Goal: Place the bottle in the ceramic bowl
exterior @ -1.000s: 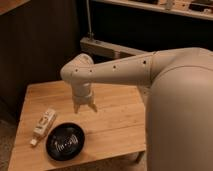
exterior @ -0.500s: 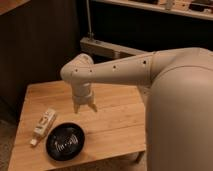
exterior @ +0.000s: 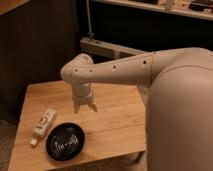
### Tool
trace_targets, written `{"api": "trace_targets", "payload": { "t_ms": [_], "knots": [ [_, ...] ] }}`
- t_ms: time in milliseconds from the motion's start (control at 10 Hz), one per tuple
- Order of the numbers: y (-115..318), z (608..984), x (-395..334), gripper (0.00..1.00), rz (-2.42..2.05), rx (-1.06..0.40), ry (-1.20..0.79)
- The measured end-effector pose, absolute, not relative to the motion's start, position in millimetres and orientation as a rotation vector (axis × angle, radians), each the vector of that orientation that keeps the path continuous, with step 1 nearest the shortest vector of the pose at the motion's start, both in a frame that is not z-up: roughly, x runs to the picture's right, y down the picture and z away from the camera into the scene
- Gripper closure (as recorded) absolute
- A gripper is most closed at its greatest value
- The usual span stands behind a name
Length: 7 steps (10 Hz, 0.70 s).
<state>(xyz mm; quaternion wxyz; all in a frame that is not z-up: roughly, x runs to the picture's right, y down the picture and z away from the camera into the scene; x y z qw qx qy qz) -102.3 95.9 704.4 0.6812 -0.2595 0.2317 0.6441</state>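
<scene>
A small white bottle (exterior: 43,125) lies on its side near the left edge of the wooden table (exterior: 115,125). Just to its right sits the shallow glossy black ceramic bowl (exterior: 65,141), close to the table's front edge, with nothing in it. My gripper (exterior: 85,107) hangs above the table's middle, pointing down, behind and to the right of the bowl and well right of the bottle. Its fingers (exterior: 94,106) stand apart and hold nothing.
My large pale arm (exterior: 175,100) fills the right side of the view and hides the table's right end. A dark wall and a metal shelf frame (exterior: 107,47) stand behind the table.
</scene>
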Motion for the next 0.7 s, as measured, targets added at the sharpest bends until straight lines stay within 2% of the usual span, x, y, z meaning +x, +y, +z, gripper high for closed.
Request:
{"api": "trace_targets", "payload": {
  "t_ms": [700],
  "knots": [
    [92.0,708.7,-100.8,0.35,1.466,-0.572,0.537]
  ]
}}
